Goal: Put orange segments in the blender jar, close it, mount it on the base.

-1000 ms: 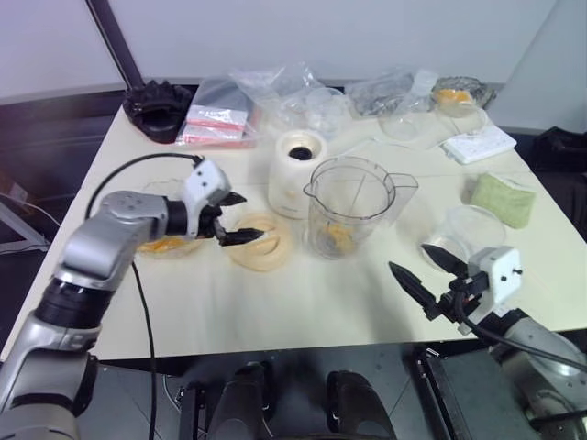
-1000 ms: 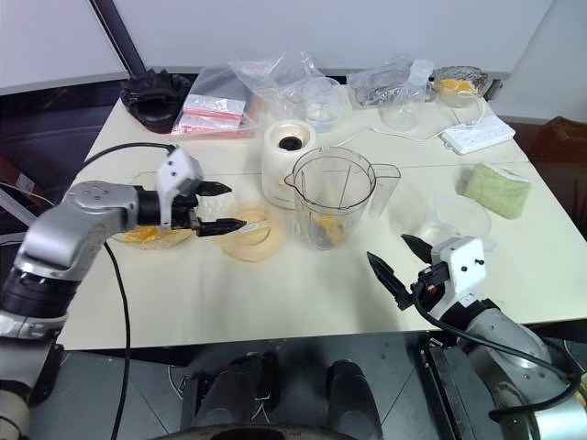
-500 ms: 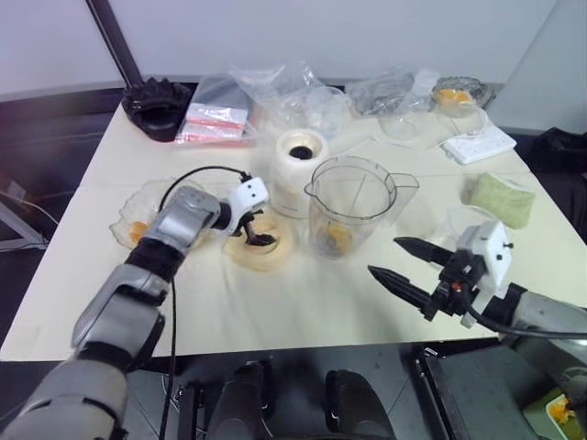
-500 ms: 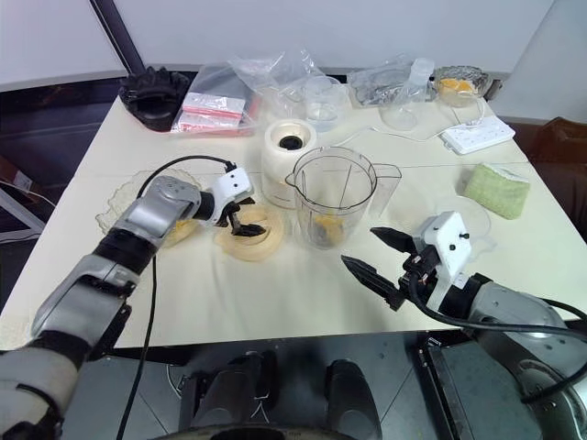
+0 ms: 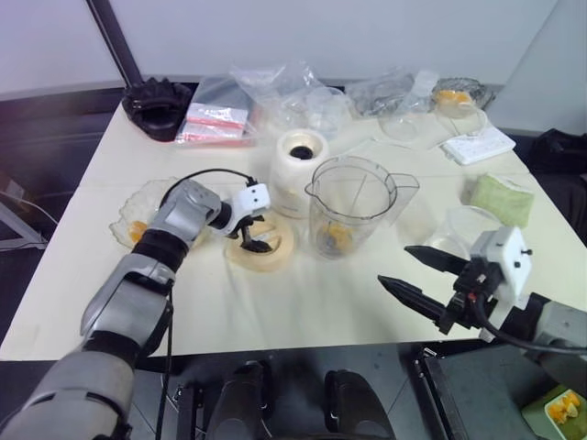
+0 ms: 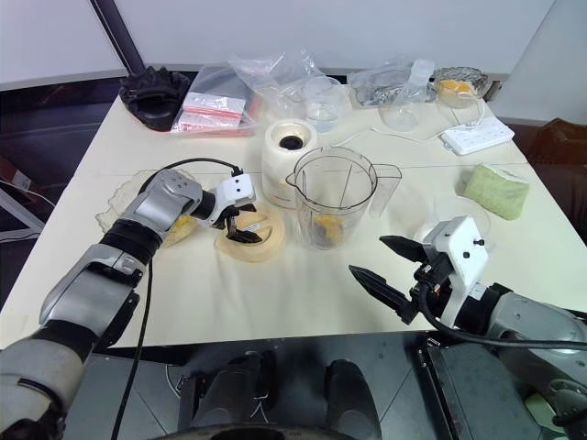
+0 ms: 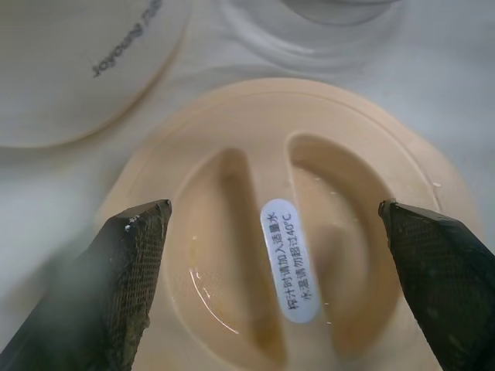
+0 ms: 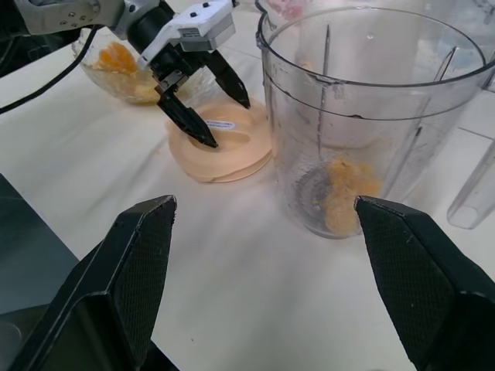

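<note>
The clear blender jar (image 5: 353, 209) stands mid-table with a few orange segments (image 5: 337, 238) at its bottom, around the blade. Behind it on the left is the cream-white base (image 5: 298, 171). A round beige lid (image 5: 263, 246) lies flat to the jar's left. My left gripper (image 5: 260, 236) points down over that lid, open, its fingers (image 7: 135, 278) spread wide on either side of the labelled centre ridge (image 7: 288, 259). More orange segments (image 8: 117, 60) lie in a clear dish (image 5: 128, 225) at the left. My right gripper (image 5: 396, 266) hovers open at the front right, aimed toward the jar, holding nothing.
A black ridged round object (image 5: 158, 107), red-and-white packets (image 5: 216, 126) and crumpled plastic bags (image 5: 293, 92) line the back. On the right are a white power strip (image 5: 479, 144), a green sponge (image 5: 503, 198) and a low clear tub (image 5: 472, 225). A black cable (image 5: 197, 174) loops over my left arm.
My left gripper has swung from beside the dish to above the lid and tipped downward. My right gripper has risen a little and turned toward the jar.
</note>
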Tool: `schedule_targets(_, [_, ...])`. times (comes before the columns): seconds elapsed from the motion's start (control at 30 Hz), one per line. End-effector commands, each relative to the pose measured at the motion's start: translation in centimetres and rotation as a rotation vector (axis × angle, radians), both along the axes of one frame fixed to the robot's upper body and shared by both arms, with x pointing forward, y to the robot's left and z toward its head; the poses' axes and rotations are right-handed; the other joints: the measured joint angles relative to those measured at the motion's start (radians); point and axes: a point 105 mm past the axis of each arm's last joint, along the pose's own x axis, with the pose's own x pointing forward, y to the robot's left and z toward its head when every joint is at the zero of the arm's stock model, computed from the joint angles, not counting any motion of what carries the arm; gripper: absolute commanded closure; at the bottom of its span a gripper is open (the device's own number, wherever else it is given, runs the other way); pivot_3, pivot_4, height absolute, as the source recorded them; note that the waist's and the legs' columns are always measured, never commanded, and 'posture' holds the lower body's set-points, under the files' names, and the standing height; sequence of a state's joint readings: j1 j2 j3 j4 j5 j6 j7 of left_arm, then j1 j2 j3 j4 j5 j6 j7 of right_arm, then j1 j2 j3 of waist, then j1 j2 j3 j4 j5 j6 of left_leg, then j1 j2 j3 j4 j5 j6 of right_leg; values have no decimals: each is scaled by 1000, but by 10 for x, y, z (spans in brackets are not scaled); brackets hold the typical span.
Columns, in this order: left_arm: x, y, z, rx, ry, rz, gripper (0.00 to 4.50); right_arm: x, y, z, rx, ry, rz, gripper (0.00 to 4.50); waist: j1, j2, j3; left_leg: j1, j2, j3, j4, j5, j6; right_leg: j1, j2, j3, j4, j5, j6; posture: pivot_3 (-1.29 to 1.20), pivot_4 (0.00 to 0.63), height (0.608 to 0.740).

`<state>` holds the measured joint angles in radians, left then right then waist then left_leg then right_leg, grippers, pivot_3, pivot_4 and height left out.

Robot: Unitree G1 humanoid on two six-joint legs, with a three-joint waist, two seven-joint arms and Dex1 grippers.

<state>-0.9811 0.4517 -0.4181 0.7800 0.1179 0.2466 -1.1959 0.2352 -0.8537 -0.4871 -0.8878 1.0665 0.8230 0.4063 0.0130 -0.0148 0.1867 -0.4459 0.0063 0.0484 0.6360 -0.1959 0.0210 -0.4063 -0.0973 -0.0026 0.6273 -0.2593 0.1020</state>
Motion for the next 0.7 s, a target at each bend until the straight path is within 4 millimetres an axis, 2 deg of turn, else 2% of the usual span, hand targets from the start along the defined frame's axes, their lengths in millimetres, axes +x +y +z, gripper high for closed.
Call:
schedule_targets(0.03, [-5,1,-1,21,-1,-33,0,0,3,5,-15,-29,15,634,0,0,0,0,0,0,0,0,0,0,0,0,0,0,0,0,150,740])
schedule_targets(0.23, [-11,5,-13,26,44,-23,0,3,5,3,-11,-32,17,634,0,0,0,0,0,0,0,0,0,0,0,0,0,0,0,0,150,740])
schedule_targets(0.33, [-14,9,-22,49,59,-23,863,4,4,2,-13,-29,15,601,0,0,0,0,0,0,0,0,0,0,0,0,0,0,0,0,150,740])
schedule_targets(0.53, [-15,12,-31,61,81,-15,3942,6,2,-1,-17,-26,6,601,0,0,-2,1,0,0,0,0,0,1,0,0,0,0,0,0,150,740])
schedule_targets(0.57, [-15,12,-31,62,80,-14,4272,6,2,-2,-17,-25,5,601,0,0,-2,1,0,0,1,0,0,1,0,0,0,0,0,0,150,740])
schedule_targets(0.7, [-12,11,-25,46,55,-13,4247,5,1,-5,-18,-18,-3,601,0,0,-2,1,0,0,1,0,0,1,0,0,1,0,0,0,150,740])
